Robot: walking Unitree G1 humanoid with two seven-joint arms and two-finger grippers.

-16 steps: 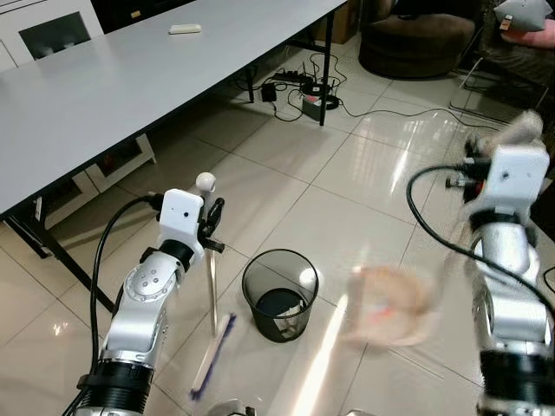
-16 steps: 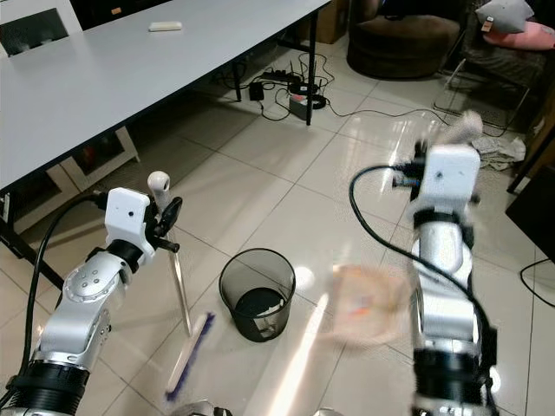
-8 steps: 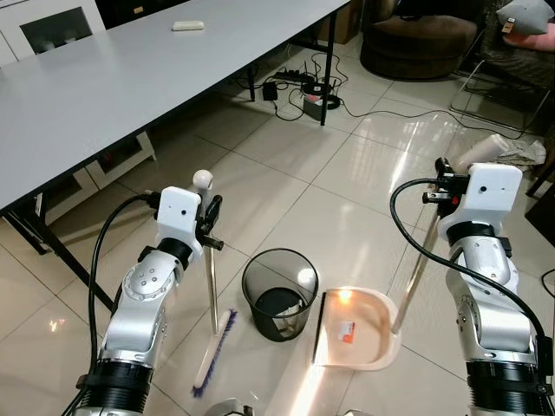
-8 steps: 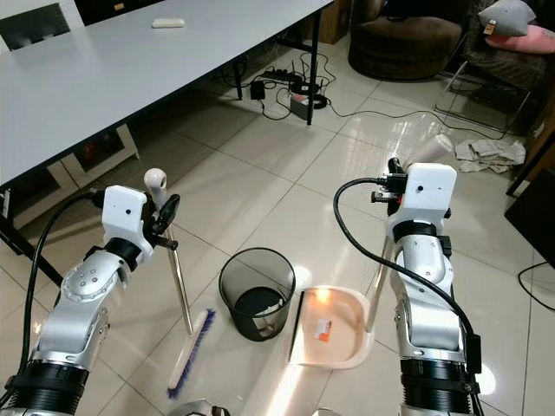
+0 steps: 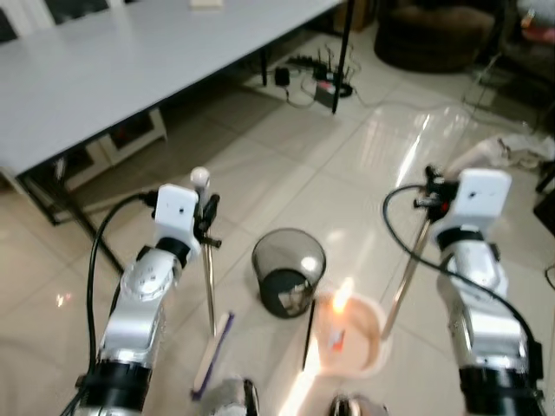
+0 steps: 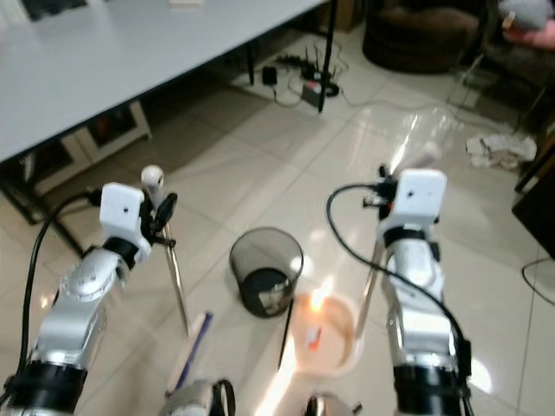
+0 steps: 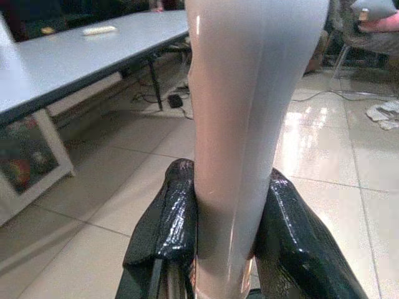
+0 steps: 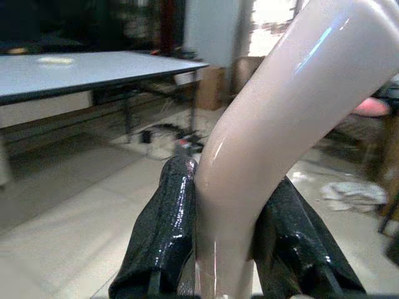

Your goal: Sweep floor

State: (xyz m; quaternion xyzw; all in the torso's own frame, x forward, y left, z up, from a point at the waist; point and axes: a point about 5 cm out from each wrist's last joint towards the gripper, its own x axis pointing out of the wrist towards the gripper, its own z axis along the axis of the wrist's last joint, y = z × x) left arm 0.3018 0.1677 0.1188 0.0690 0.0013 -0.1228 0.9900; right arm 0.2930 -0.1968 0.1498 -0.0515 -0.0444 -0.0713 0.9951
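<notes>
My left gripper (image 5: 208,227) is shut on the pale handle of a broom (image 5: 209,295), which stands upright with its purple brush head (image 5: 212,354) on the tiles. My right gripper (image 5: 427,192) is shut on the long handle of a beige dustpan (image 5: 354,341). The pan lies flat on the floor just right of a black mesh waste bin (image 5: 288,270), with a small red-and-white label on it. In the wrist views the black fingers (image 7: 174,230) clamp the broom handle (image 7: 240,124), and the other fingers (image 8: 168,230) clamp the dustpan handle (image 8: 262,156).
A long grey table (image 5: 130,61) runs along the left and far side, its black legs (image 5: 82,230) near my left arm. Cables and a power strip (image 5: 325,82) lie under its far end. A dark armchair (image 5: 434,35) and crumpled cloth (image 5: 512,152) are at the far right.
The dustpan, blurred in mid-air a second ago, came down flat on the floor beside the bin. The camera has since shifted back a little; the broom stays upright.
</notes>
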